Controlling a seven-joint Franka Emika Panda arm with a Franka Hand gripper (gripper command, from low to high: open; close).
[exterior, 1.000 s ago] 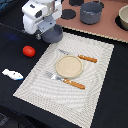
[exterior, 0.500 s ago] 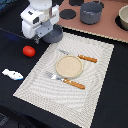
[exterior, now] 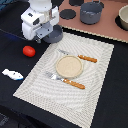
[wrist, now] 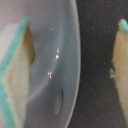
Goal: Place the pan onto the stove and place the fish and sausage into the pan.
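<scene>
The blue-grey pan (exterior: 56, 34) stands on the black table beside the placemat's far corner, mostly hidden by my gripper (exterior: 46, 36). In the wrist view my gripper (wrist: 70, 65) is open and straddles the pan's wall (wrist: 75, 45), with one teal-edged finger (wrist: 15, 65) inside the pan and the other outside. The red sausage (exterior: 29, 50) lies on the table toward the exterior view's left of the pan. The white fish (exterior: 12, 74) lies nearer the front left. The pinkish stove (exterior: 107, 25) with black burners runs along the back.
A larger grey pot (exterior: 91, 12) sits on the stove, and a bowl (exterior: 123, 17) at its right end. The striped placemat (exterior: 70, 70) holds a tan plate (exterior: 68, 66), a knife (exterior: 80, 57) and a fork (exterior: 67, 81).
My gripper has come down a little over the pan. The fish, sausage and placemat items have not moved.
</scene>
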